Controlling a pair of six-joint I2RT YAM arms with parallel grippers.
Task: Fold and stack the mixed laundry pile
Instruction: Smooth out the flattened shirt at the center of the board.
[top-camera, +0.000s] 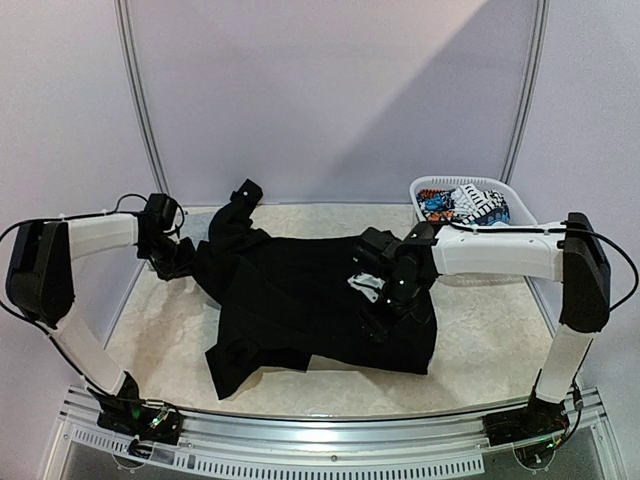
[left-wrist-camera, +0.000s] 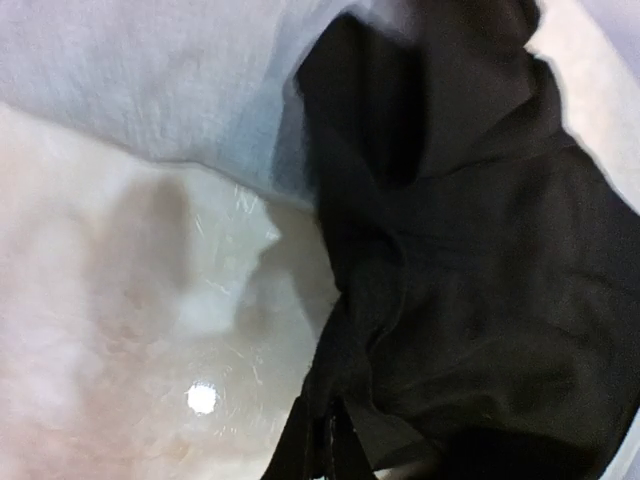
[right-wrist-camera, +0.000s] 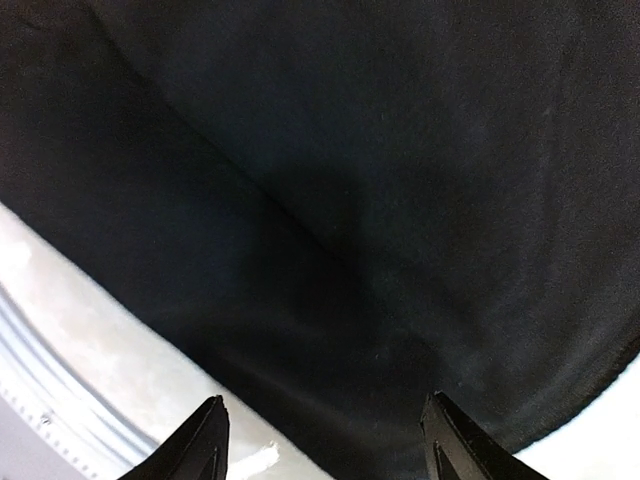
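A large black long-sleeved garment from the mixed laundry pile lies spread on the table, one sleeve reaching toward the back wall. My left gripper is at the garment's left edge, shut on a fold of the black cloth; in the left wrist view the left gripper has its fingers together with the cloth pinched between them. My right gripper hovers over the garment's right part. The right wrist view shows the right gripper open, its fingertips wide apart just above the black fabric.
A white plastic laundry basket stands at the back right and holds a white-black-blue-orange printed piece. The pale table top shows around the garment, with a metal rail along the near edge. A panel wall closes the back.
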